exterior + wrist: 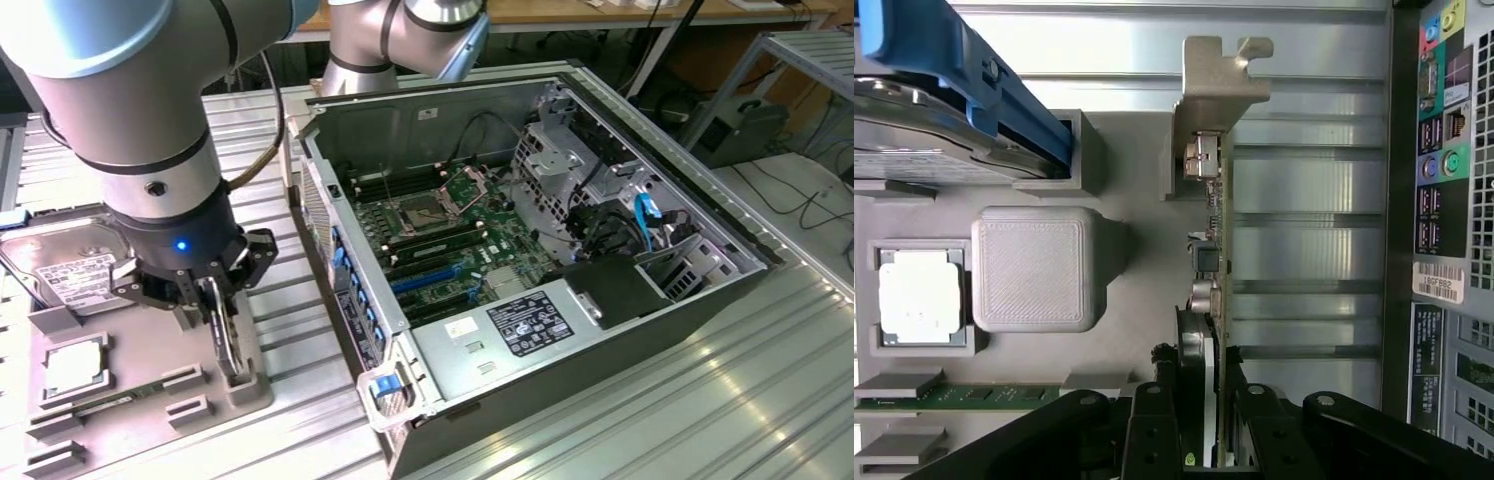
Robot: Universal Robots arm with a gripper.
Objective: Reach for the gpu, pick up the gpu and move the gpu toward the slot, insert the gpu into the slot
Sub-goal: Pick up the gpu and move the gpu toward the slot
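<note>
Noted gripper (pixel 214 300) (pixel 1202 420) clamped across gpu (pixel 230 345) (pixel 1218 250), which stands on edge along gray tray's (pixel 134 400) 3 o'clock rim. Seen beside it: bare table (pixel 300 325) strip, then case (pixel 327 200) wall. Slot (pixel 427 280) at 3 o'clock, inside, open above.

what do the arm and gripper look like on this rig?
The arm has fat silver-grey cylindrical links with black bands at the joints, and a dark cable runs alongside it. The gripper has a black body with a lit blue light and black linkage fingers with bolted pivots.
</note>
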